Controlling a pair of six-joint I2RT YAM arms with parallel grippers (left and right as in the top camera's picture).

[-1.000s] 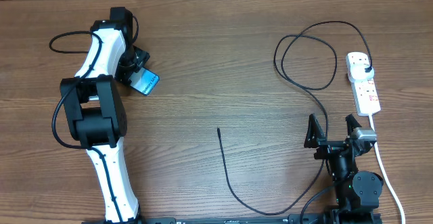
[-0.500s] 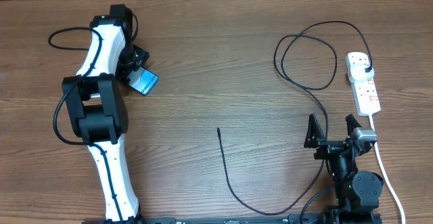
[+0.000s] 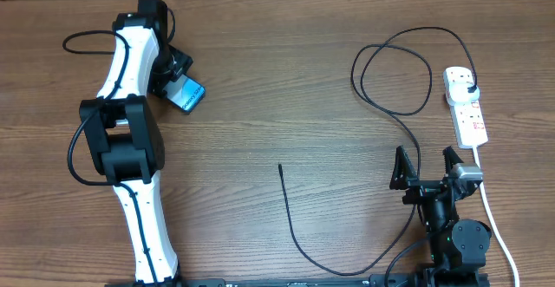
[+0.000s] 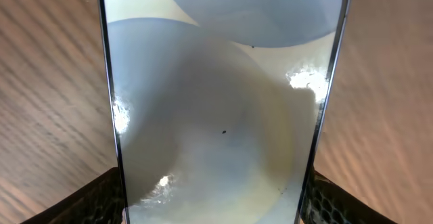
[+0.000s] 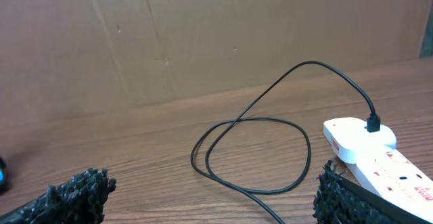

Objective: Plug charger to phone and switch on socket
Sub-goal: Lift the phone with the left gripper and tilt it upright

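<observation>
Across the wooden table: two arms work well apart, the left reaching to the far-left area and the right tucked at the near-right edge.
Left gripper: fingers are pressed against both long edges of the phone, pinching it.
Right gripper: jaws are spread wide and hold nothing.
Charger: a black cable loops beside the power strip, passes the right gripper, then curls along the near edge.
Power strip: it lies far right with its long axis pointing away from the robot, and the black plug is seated in it.
Phone: it sits far left and diagonal, with its camera end away from the fingers.
Connector tip: it lies loose mid-table, pointing away from the robot. It is nearer the right gripper and well apart from the phone, which lies far-left of it.
</observation>
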